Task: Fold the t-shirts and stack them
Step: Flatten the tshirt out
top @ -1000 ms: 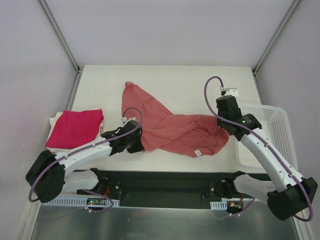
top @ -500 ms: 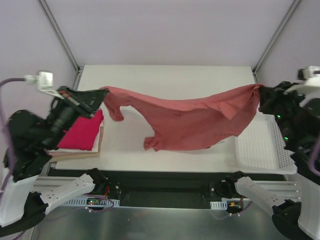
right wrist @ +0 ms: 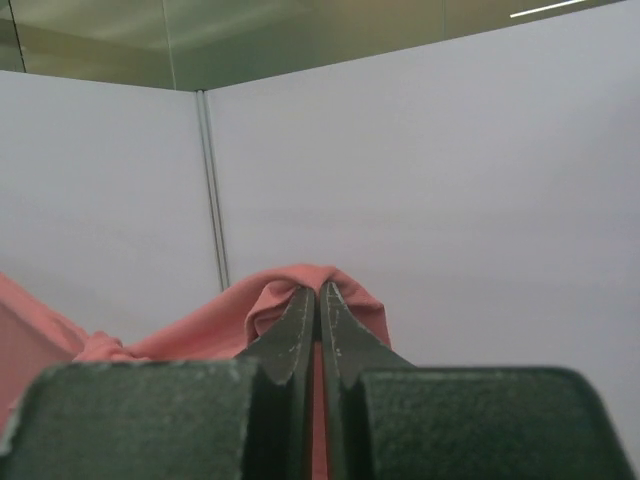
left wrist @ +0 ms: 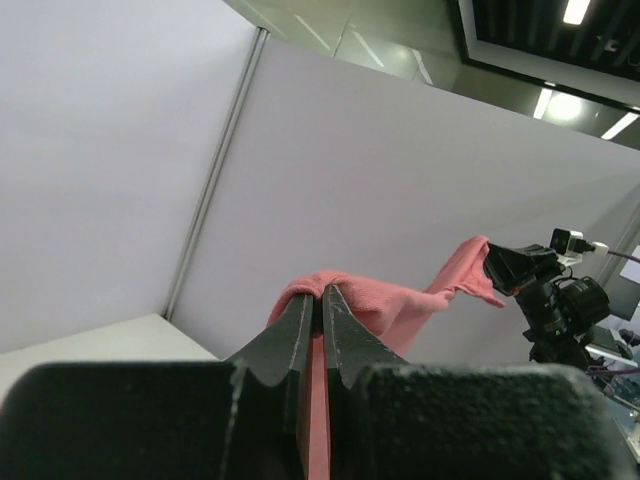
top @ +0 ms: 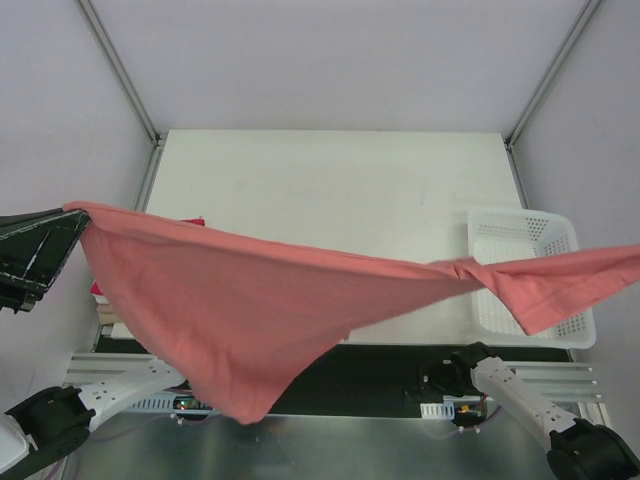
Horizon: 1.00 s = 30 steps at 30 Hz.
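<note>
Tee [top: 250, 310] hangs stretched in the air between my two tools, its salmon cloth spanning the top view from the left edge to the right, well above the desk [top: 320, 180]. My left tool [left wrist: 320, 295] is pressed together on one corner, with fabric bunched just behind its tips. My right tool [right wrist: 318, 292] pinches the opposite end the same way, the cloth humped over its closed tips. From the left wrist I can see the tee running across to the right tool. The loose middle sags to a point over the arm bases at the near edge. The right end crosses in front of the basket [top: 560, 235]. A sliver of the red folded tee [top: 190, 221] peeks above the cloth at left.
</note>
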Available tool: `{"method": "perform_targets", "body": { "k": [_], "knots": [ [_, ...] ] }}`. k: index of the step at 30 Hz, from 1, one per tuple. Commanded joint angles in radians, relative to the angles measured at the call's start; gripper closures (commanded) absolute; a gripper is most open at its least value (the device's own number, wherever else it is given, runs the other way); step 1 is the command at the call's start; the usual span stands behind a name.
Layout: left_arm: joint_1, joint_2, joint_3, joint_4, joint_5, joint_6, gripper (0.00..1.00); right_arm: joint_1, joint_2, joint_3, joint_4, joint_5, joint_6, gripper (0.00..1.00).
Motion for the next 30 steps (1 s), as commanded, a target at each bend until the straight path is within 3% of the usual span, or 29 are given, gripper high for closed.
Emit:
{"method": "perform_targets", "body": {
  "k": [1,6,7,9,10,13,14,16,17,19,23,28,30],
  "knots": [
    [-0.012,0.037,0.009,0.005,0.016,0.026,1.00,-0.003,0.068,0.037,0.086,-0.030,-0.025,0.99],
    [-0.012,0.087,-0.034,0.000,-0.240,0.103,1.00,-0.001,0.193,0.029,0.109,0.123,-0.114,0.99],
    [-0.011,0.099,-0.046,0.002,-0.380,0.121,1.00,0.000,0.217,0.023,0.114,0.149,-0.131,0.99],
    [-0.011,0.147,-0.096,0.007,-0.526,0.176,1.00,-0.001,0.294,-0.029,0.138,0.247,-0.183,0.99],
    [-0.011,0.168,-0.113,0.017,-0.694,0.199,1.00,0.000,0.320,-0.060,0.152,0.281,-0.206,0.99],
    [0.004,0.280,-0.222,0.094,-0.869,0.259,1.00,-0.006,0.418,-0.216,0.276,0.460,-0.273,0.99],
    [0.032,0.300,-0.288,0.102,-0.834,0.246,1.00,-0.012,0.462,-0.254,0.302,0.474,-0.279,0.99],
    [0.252,0.363,-0.357,0.097,-0.658,0.162,1.00,-0.047,0.510,-0.357,0.342,0.468,-0.255,0.99],
    [0.346,0.392,-0.436,0.100,-0.465,0.050,1.00,-0.062,0.557,-0.391,0.376,0.446,-0.237,0.99],
    [0.495,0.519,-0.503,0.141,-0.340,0.016,1.00,-0.114,0.643,-0.468,0.423,0.404,-0.183,0.99],
    [0.577,0.837,-0.528,0.253,-0.188,-0.001,1.00,-0.179,0.858,-0.502,0.439,0.359,-0.123,0.99],
    [0.629,1.313,-0.300,0.270,-0.084,-0.001,1.00,-0.208,1.219,-0.410,0.418,0.367,-0.077,0.99],
    [0.646,1.406,-0.198,0.269,-0.036,0.003,1.00,-0.214,1.314,-0.275,0.363,0.364,-0.060,0.99]
  ]
}}
